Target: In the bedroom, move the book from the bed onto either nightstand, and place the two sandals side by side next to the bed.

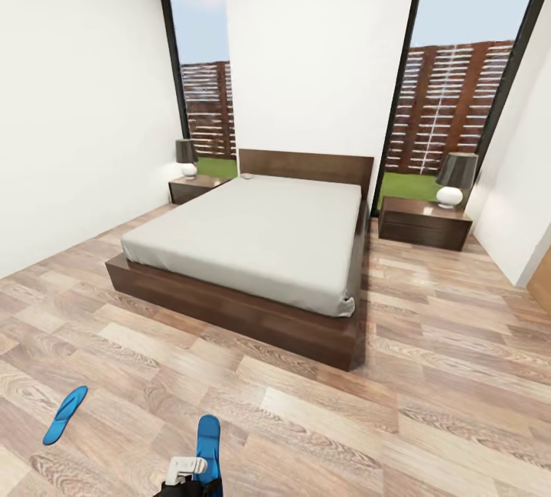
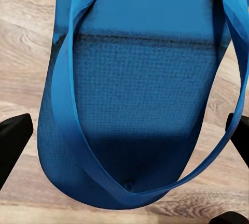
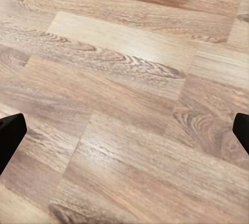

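Down at the bottom centre of the head view, the left gripper holds one blue sandal off the floor, fingers spread wide either side of the sole, which runs lengthwise away toward the bed. The other sandal lies well apart at lower left, angled. The right gripper gapes wide over bare floor.

Head camera overlooks bed; wrist cameras face floor closely.
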